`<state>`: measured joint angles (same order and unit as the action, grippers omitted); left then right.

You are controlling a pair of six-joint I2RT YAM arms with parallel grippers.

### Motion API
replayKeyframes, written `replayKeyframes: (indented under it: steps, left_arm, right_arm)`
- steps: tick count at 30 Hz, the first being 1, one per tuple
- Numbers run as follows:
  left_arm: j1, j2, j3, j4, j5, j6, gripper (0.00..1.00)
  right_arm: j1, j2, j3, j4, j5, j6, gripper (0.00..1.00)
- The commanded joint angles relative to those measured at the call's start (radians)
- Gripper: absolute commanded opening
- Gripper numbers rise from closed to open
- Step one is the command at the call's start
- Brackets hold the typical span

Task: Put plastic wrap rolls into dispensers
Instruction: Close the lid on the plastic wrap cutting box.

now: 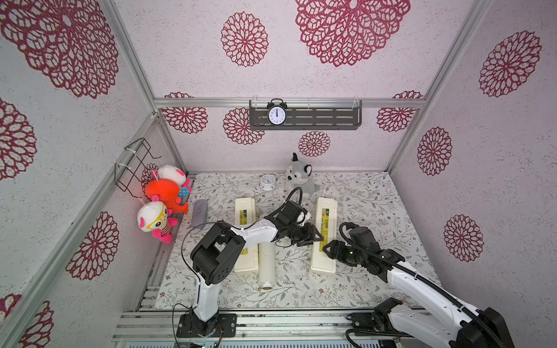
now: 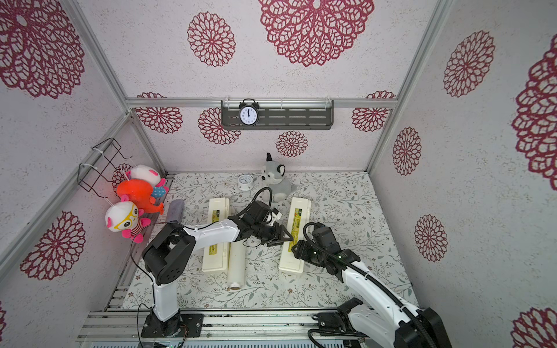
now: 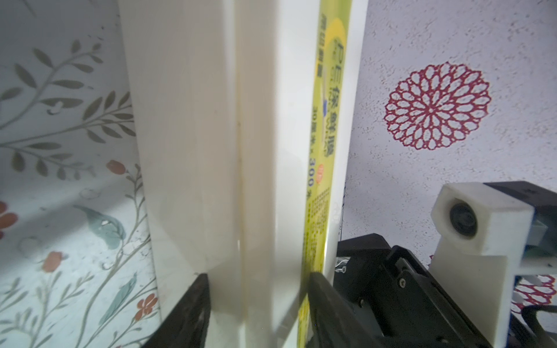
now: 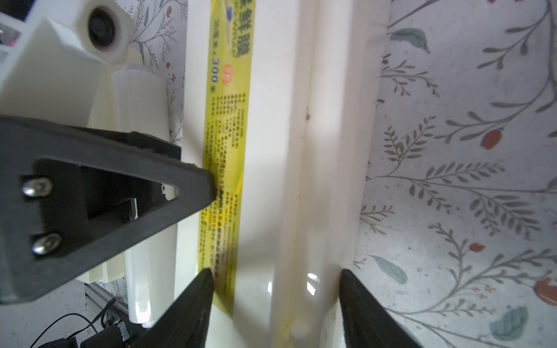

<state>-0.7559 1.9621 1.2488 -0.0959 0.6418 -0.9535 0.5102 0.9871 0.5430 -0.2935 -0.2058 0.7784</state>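
Observation:
Two cream dispensers lie lengthwise on the floral mat, both lids down with the yellow-green label up. One plastic wrap roll (image 1: 266,265) (image 2: 236,265) (image 4: 141,99) lies on the mat against the right side of the left dispenser (image 1: 244,211) (image 2: 218,211). My left gripper (image 1: 318,238) (image 2: 287,238) (image 3: 259,277) stands part open over the left edge of the right dispenser (image 1: 327,211) (image 2: 300,211) (image 3: 187,120) (image 4: 271,120), one finger on its label and the other on its side wall. My right gripper (image 1: 327,248) (image 2: 294,245) (image 4: 274,271) stands open astride that dispenser's right part, a little nearer the front.
My left arm's elbow (image 1: 217,250) hangs over the left dispenser's near half. A grey plush dog (image 1: 300,177) and a small white clock (image 1: 267,182) stand at the back of the mat. A grey rolled cloth (image 1: 199,212) lies far left, under plush toys (image 1: 162,205) hanging on the wall.

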Motion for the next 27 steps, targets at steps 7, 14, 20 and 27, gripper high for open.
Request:
replayKeyframes:
  steps: [7, 14, 20, 27]
  left_arm:
    - [0.019, 0.041, -0.005, 0.015, 0.032, 0.012, 0.55]
    - [0.020, 0.066, 0.000, 0.016, 0.039, 0.015, 0.56]
    - [0.023, 0.072, -0.022, -0.005, 0.026, 0.033, 0.56]
    - [0.035, 0.079, -0.062, 0.015, 0.024, 0.021, 0.55]
  right_arm:
    - [-0.002, 0.034, -0.035, 0.075, -0.003, 0.000, 0.69]
    - [-0.004, 0.038, -0.021, 0.049, 0.011, -0.013, 0.71]
    - [-0.004, 0.017, -0.020, 0.011, 0.003, -0.014, 0.78]
    - [-0.015, -0.014, -0.084, 0.072, -0.077, 0.023, 0.84]
